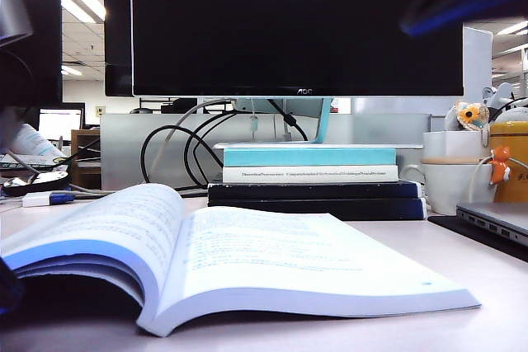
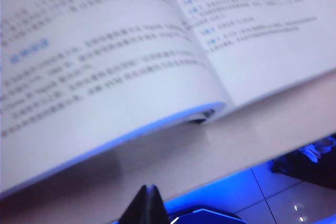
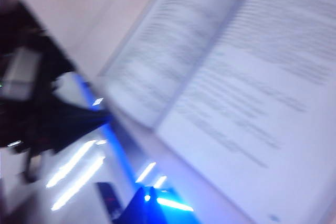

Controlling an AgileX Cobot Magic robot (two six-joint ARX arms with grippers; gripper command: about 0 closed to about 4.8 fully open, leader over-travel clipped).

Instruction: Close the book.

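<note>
The book [image 1: 247,261] lies open on the table [image 1: 462,327], white printed pages up. Its left half arches high and its right half lies flat. The left wrist view looks down on the arched pages of the book [image 2: 105,77] near the front table edge. My left gripper [image 2: 149,195] hovers just off that edge, shut with nothing between its fingers. The right wrist view is blurred by motion and looks down on the book [image 3: 236,77] from above the table's edge. My right gripper [image 3: 146,196] shows as a single dark tip, shut and empty, apart from the book.
Behind the book lies a stack of books [image 1: 309,175], teal-and-white on top of dark navy ones, under a black monitor [image 1: 297,22] with looping cables [image 1: 177,150]. A white mug [image 1: 450,179], a yellow container [image 1: 511,154] and a laptop [image 1: 495,220] stand at right.
</note>
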